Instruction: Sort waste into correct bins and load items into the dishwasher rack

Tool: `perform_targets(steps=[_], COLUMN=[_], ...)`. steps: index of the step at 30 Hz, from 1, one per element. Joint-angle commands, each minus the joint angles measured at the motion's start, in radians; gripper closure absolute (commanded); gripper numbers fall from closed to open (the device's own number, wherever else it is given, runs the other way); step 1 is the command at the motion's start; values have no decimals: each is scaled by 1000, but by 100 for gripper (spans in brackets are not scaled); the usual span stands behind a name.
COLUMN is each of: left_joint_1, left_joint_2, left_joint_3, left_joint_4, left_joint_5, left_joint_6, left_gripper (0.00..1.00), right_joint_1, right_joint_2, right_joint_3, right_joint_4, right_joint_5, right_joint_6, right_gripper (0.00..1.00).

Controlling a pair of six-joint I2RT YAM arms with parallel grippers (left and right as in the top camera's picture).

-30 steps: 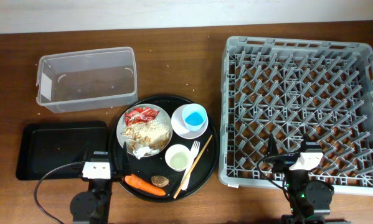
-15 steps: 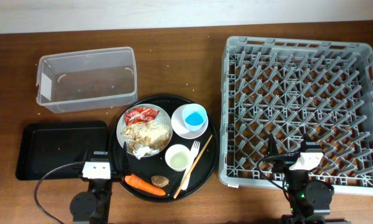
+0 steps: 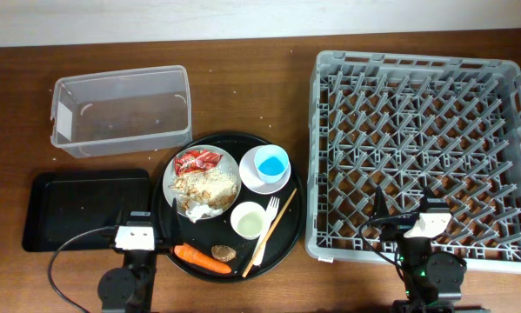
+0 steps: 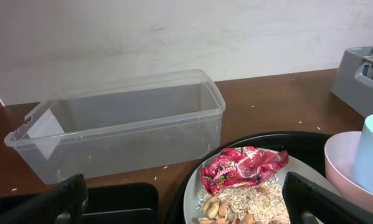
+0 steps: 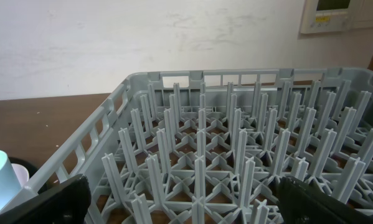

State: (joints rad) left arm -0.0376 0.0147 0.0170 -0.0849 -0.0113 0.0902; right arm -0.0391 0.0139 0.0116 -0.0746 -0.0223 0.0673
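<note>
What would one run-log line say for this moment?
left hand: open, empty | right hand: open, empty | red wrapper: on plate | carrot: on round tray | rack: nothing loaded

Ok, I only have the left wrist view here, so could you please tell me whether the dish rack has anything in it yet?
Observer: No, the grey rack holds nothing; only bare pegs show.
Operator: Thank you. Is there any cutlery on the round tray?
Observer: Yes, a white fork lies just right of the small white cup, prongs pointing away from the arms.
Operator: And is any waste lying off the plate?
Observer: A carrot lies on the tray near its edge closest to the arms, beside a small brown round piece.
</note>
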Motion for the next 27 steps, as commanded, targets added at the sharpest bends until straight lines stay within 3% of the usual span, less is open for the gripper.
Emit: perform_targets(steps=[1,18,27], left_joint_1=[2,2,2], left_joint_2=[-8,-8,88], left_joint_3=[-8,13,201], left_joint_4=[2,-18,-223], left_joint_5=[8,8,8], left_joint_6=[16,8,-30], left_gripper=[0,0,0], right_joint_1=[6,6,6], right_joint_2=[-8,-6,80], right_joint_3=[-6,27,265], right_joint_4=[-4,-13,-281], right_joint_5=[8,-56,-56], right_joint_6=[-7,24,24], right_gripper=[2,2,2])
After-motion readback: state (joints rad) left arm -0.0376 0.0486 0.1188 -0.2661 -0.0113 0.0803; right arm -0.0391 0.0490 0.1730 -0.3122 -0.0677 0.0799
